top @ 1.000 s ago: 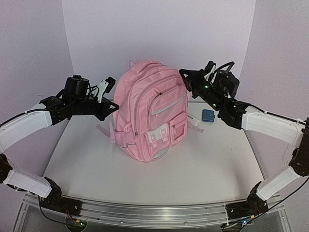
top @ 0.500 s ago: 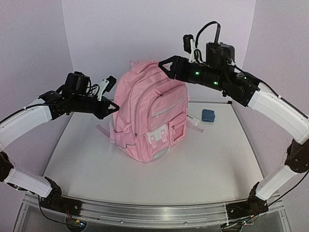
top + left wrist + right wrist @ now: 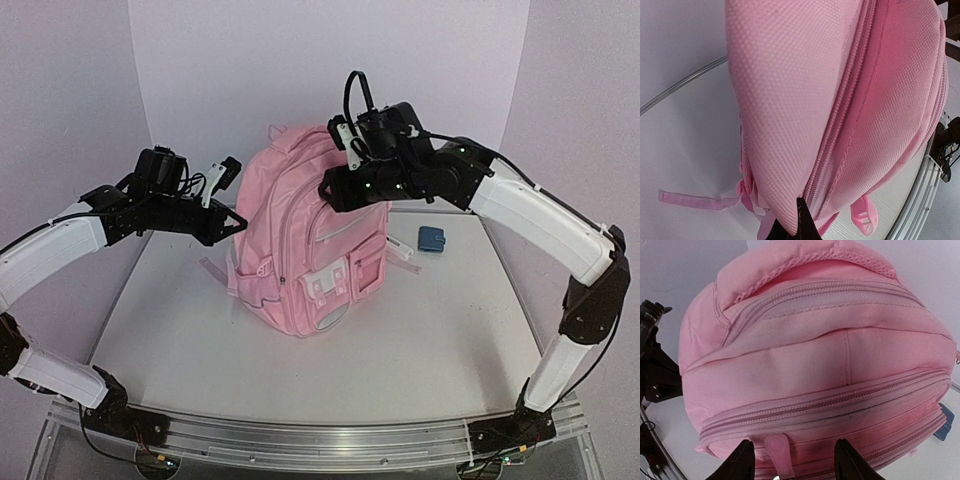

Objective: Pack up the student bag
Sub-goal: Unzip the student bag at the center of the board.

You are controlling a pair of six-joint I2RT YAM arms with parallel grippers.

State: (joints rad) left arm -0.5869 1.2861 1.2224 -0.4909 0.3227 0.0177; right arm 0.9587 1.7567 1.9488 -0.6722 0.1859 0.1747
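The student bag (image 3: 305,240), a large light-pink backpack, stands upright mid-table with its front pockets facing me. My left gripper (image 3: 232,216) is against the bag's left side. In the left wrist view its black fingers (image 3: 803,220) come together on the fabric beside a closed side zip, on the student bag (image 3: 840,100). My right gripper (image 3: 328,190) hangs over the bag's upper front, open and empty. In the right wrist view (image 3: 792,462) its fingers straddle a pink zip pull (image 3: 780,455) on a closed zip of the student bag (image 3: 815,350).
A small blue item (image 3: 432,238) lies on the table to the right of the bag; its corner shows in the right wrist view (image 3: 944,426). A loose pink strap (image 3: 690,200) trails on the table at the bag's left. A white wall stands behind.
My right arm has swung up from the bag's right side, over its top, and down onto the upper front. My left gripper and the bag have stayed put.
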